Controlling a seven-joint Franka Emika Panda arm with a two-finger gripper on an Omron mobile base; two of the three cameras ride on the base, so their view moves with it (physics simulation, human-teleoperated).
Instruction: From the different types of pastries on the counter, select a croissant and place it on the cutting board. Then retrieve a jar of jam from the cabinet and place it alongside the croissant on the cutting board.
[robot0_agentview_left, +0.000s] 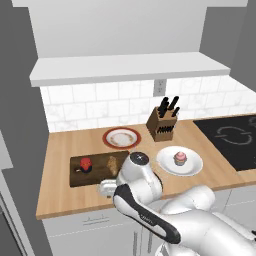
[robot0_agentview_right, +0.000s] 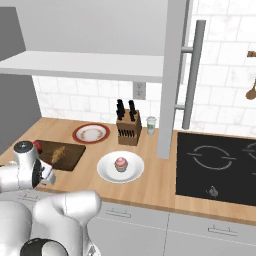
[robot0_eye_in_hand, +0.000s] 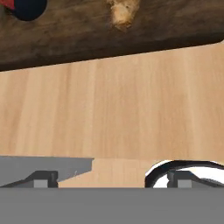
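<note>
1. The croissant (robot0_agentview_left: 112, 163) lies on the cutting board (robot0_agentview_left: 80, 177), toward the board's right half. That is where the task wants it, so the first part looks done.
2. The jar of jam (robot0_agentview_left: 86, 164) lies tipped on its side on the same board, to the croissant's left and apart from it. Both lie alongside each other as the task asks, so I judge the second part done too.
3. The board lies flat on the surface (robot0_agentview_left: 60, 200), near its front edge.
4. The claw (robot0_eye_in_hand: 112, 177) hangs low over bare surface just in front of the board, with nothing between its tips. They stand wide apart, so it is released and empty, probably because both things are already set down.
5. The cupcake (robot0_agentview_left: 180, 158) sits untouched on a white plate (robot0_agentview_left: 192, 170) to the right. It is the pastry not chosen.
6. A red-rimmed plate (robot0_agentview_left: 121, 137) and a knife block (robot0_agentview_left: 161, 125) stand farther back, clear of the work.
</note>
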